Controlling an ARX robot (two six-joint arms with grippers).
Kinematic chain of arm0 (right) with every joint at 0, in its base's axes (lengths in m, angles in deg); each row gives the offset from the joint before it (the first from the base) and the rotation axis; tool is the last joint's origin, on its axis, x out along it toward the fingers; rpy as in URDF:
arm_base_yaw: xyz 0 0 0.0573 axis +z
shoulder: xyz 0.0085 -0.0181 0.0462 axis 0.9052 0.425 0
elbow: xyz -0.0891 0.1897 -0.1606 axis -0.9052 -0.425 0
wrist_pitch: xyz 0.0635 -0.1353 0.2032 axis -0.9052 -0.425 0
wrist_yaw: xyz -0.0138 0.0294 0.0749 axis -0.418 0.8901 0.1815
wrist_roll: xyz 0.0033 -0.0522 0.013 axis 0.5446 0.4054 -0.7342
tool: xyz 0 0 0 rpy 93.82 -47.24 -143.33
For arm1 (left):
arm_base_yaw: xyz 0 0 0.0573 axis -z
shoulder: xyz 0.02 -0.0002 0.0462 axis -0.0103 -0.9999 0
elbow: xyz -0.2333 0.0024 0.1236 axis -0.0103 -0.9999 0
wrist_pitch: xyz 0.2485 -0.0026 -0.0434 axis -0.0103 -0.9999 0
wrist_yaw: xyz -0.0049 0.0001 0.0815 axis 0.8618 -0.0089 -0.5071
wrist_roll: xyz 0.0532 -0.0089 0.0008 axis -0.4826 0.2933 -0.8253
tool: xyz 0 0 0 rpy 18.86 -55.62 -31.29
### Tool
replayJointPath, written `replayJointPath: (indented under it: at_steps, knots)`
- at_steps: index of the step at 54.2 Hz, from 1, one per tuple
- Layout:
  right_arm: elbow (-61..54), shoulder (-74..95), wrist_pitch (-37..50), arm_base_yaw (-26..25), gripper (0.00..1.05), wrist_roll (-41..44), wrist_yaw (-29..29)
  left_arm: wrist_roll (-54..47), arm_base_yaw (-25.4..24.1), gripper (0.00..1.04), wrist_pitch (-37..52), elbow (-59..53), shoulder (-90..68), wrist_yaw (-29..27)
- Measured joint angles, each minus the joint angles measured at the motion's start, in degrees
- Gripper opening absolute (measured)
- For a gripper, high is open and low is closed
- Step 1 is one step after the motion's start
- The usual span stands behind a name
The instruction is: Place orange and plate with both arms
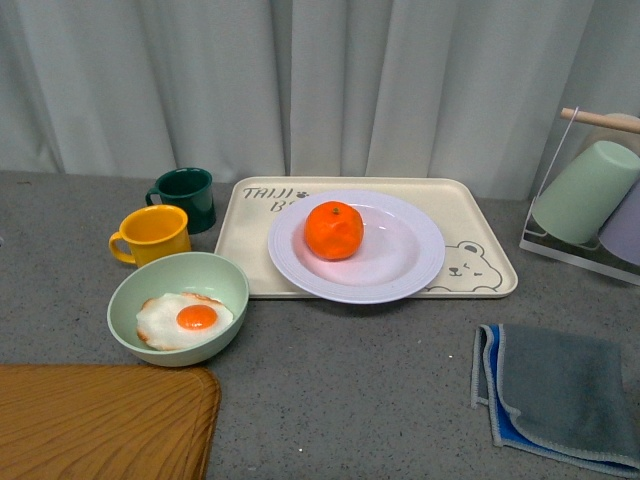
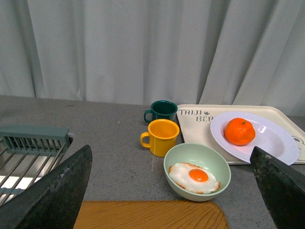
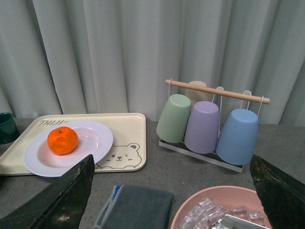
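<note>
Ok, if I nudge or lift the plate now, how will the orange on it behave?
The orange is round and sits loose left of center in the plate, so it will likely roll. The shallow, raised rim should probably contain it. The plate's glossy surface looks slippery, offering little grip.

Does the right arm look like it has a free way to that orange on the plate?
Probably yes. The orange sits uncovered on the white plate, nothing standing over it. The right pincer is open and empty, and only a low grey cloth lies between.

Bright orange (image 1: pixel 334 230) left of centre in white ridged-rim plate (image 1: pixel 410 265) on the tray (image 1: pixel 480 225).
</note>
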Motion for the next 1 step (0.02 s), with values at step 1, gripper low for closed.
replayJointPath:
  at_steps: [1]
  knots:
    - [0.00, 0.00, 0.00, 0.00, 0.95, 0.00, 0.00, 0.00, 0.00, 0.98, 0.00, 0.00, 0.00, 0.02]
